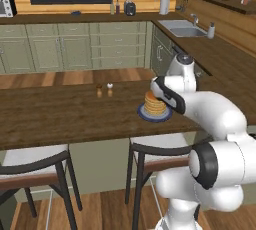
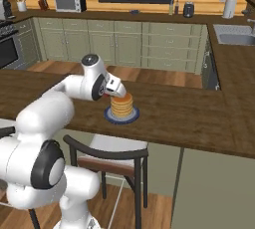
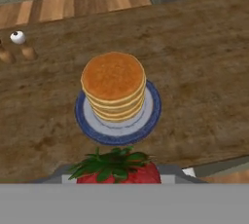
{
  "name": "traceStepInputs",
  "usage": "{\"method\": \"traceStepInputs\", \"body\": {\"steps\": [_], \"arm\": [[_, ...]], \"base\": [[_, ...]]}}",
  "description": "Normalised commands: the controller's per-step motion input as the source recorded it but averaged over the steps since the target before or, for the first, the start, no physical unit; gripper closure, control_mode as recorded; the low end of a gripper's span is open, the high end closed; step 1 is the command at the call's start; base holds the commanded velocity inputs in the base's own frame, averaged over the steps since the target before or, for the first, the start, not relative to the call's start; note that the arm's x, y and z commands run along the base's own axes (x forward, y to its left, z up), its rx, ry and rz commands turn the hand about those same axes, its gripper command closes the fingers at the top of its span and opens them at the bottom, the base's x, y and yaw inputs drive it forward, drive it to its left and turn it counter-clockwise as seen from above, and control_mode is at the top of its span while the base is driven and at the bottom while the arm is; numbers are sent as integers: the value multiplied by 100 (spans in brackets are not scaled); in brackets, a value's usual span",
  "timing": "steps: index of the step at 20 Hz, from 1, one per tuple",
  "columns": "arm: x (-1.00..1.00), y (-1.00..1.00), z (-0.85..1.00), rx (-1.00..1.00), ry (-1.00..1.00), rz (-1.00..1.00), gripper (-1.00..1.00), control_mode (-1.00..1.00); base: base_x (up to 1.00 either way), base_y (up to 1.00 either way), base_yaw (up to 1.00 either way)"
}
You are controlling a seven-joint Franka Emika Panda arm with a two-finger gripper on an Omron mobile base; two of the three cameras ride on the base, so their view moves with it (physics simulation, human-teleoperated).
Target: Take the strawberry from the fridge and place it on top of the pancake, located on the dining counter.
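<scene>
Strawberry [image 3: 118, 169] sits clamped in the end effector [image 3: 121, 177], green leaves up, red body at the bottom of the hand view between the fingers. Fingers are narrowed around the fruit, so it reads as held.

Fetch from the fridge looks done, judging by fruit in hand at the dining counter [image 1: 60, 114]. Carry is mostly done too: the arm reaches over the counter with the end effector [image 2: 115, 89] just beside and slightly above the pancake [image 2: 122, 105] stack, on its near-left side in the right base view. In the left base view the hand [image 1: 167, 94] overlaps the stack's right edge.

Pancake [image 3: 113, 84] stack sits upright on its blue-rimmed plate [image 3: 146, 121], top clear, nothing on it yet. In the hand view the stack is ahead of the fruit, not under it, so the fruit is not yet centred over it.

Left: shift over the stack top, lower, release, retreat. Judgement: roughly three quarters through.

Risk: the top is small and the fruit is round, so an off-centre drop could roll onto the plate or counter. Two small shakers [image 3: 19, 45] stand close together on the counter, no obstruction.
</scene>
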Motion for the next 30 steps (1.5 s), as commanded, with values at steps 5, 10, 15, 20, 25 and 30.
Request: {"method": "traceStepInputs", "body": {"steps": [5, 10, 15, 20, 25, 30], "arm": [[62, 0, -15, 0, 0, 0, 100, -100], [45, -2, -11, 0, 0, 0, 100, -100], [20, -7, -20, 0, 0, 0, 100, -100], [25, -8, -26, 0, 0, 0, 100, -100], [26, -1, -26, 0, 0, 0, 100, -100], [30, 0, -14, 0, 0, 0, 100, -100]], "base": [[0, 0, 0], [0, 0, 0], [0, 0, 0], [0, 0, 0], [0, 0, 0], [0, 0, 0]]}}
